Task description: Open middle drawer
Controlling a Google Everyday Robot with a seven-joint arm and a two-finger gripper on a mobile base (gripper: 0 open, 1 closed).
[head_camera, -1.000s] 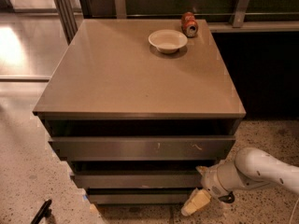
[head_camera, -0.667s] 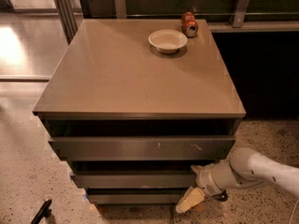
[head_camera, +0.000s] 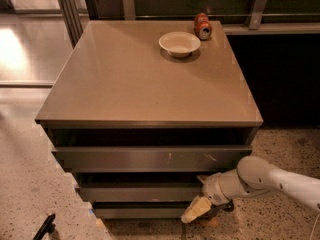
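Within the last second the gripper (head_camera: 195,198) has shifted left onto the right end of the middle drawer (head_camera: 140,192), fingers spread above and below its front, which looks not yet pulled out

Cabinet top (head_camera: 135,84): bowl (head_camera: 179,43), tipped can (head_camera: 202,26) at rear; claw (head_camera: 196,210) low, front-right

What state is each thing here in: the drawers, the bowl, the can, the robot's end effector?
Middle drawer: looks closed.
Top drawer: looks closed, scratched.
Bottom drawer: looks closed.
Bowl: upright, empty.
Can: seems tipped on its side.
End effector: low, by the middle drawer's right end.
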